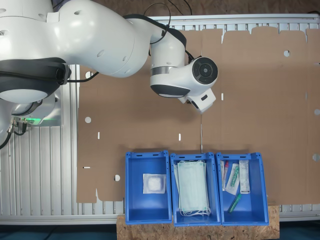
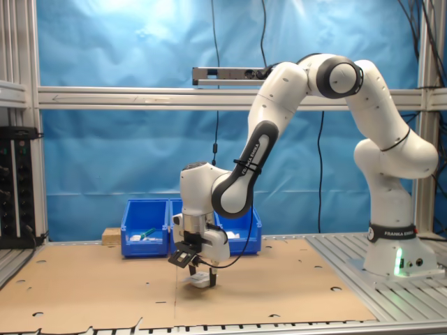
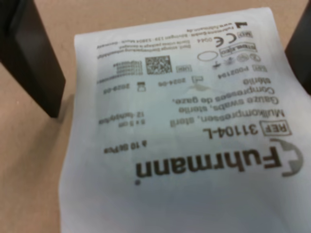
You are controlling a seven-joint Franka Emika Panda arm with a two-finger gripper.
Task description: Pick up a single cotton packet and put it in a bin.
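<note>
The small square white cotton packet point(image 3: 180, 131), its printed face up, lay flat on the brown cardboard sheet point(image 1: 260, 100) that covered the bench. In the wrist view the two black fingers point(image 3: 34, 53) stood one on each side of the packet, apart from its edges; the jaws were spread, with the packet between them and not pinched. In the second exterior view the gripper point(image 2: 199, 269) reached down just above the packet point(image 2: 198, 280), near the middle of the sheet. The white robot arm point(image 2: 328, 91) arched over from its base at the second exterior view's right.

Three blue plastic bins stood side by side at the sheet's edge, well apart from the gripper. In the first exterior view, the first exterior view's left bin point(image 1: 131, 200) held another white square packet point(image 1: 154, 183), the middle bin point(image 1: 173, 165) held pale green face masks point(image 1: 192, 192), and the first exterior view's right bin point(image 1: 257, 200) held long narrow packets point(image 1: 243, 176).
</note>
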